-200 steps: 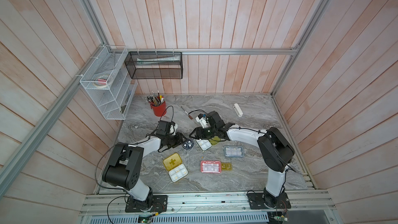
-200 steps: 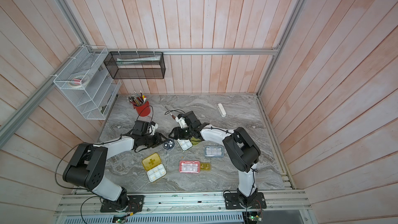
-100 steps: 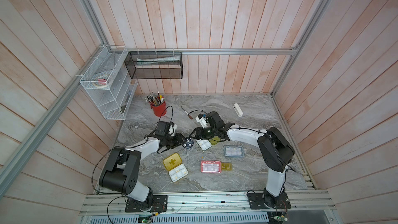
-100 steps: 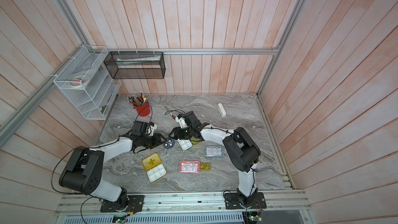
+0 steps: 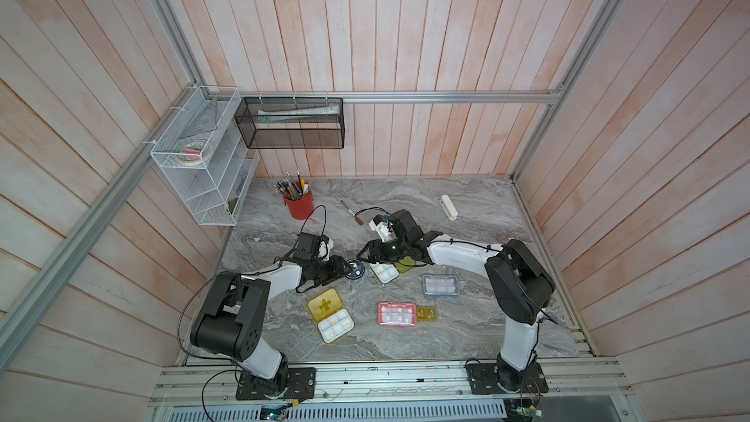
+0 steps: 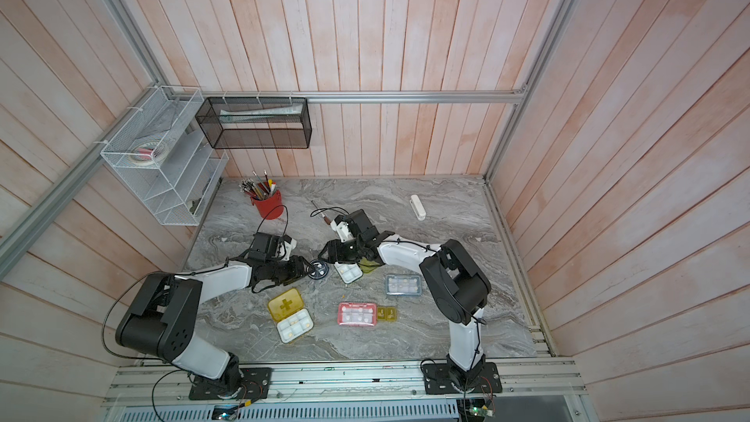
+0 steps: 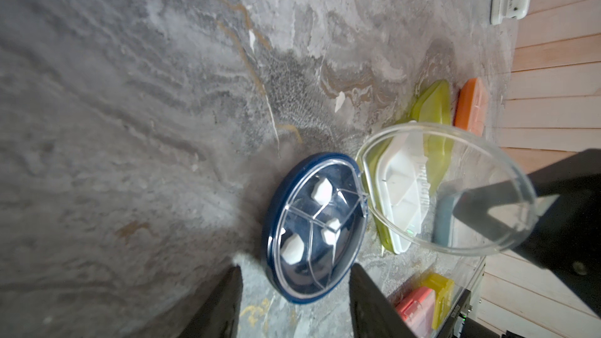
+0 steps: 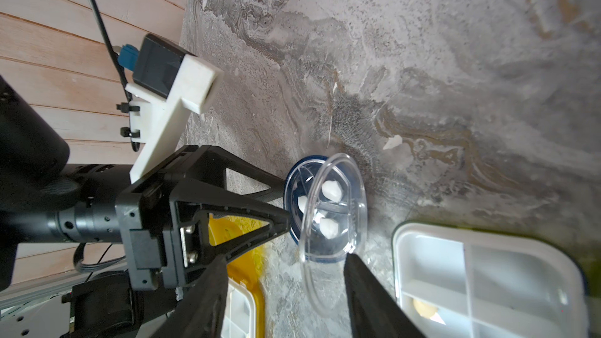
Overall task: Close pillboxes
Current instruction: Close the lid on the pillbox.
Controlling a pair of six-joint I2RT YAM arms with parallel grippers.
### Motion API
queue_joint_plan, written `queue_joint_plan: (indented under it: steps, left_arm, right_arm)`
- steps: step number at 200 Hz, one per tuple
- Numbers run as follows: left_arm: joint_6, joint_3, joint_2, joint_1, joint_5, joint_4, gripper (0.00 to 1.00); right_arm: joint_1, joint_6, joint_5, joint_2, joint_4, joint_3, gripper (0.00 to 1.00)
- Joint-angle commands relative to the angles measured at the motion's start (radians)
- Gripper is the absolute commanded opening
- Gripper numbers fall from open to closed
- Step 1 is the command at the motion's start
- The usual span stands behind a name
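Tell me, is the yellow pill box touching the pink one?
Apart. In both top views a strip of bare grey table shows between the yellow pill box and the pink pill box.

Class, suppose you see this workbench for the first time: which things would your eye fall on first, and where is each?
The left pincer and right pincer meet mid-table, flanking the dark round pillbox, whose clear lid stands raised. Nearer the front lies the yellow pillbox, hinged open with a cross on its lid. A red cup of pens stands at the back left.
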Motion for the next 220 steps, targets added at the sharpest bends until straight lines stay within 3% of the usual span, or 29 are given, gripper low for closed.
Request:
queue_joint_plan:
  steps: [1, 220]
  left_arm:
    - [0.010, 0.007, 0.019, 0.005, 0.017, 0.001, 0.55]
    - [-0.026, 0.027, 0.058, -0.024, 0.035, 0.056, 0.48]
  right_arm:
    - [0.000, -0.018, 0.000, 0.007, -0.027, 0.025, 0.59]
    - [0.026, 0.021, -0.056, 0.032, 0.047, 0.049, 0.59]
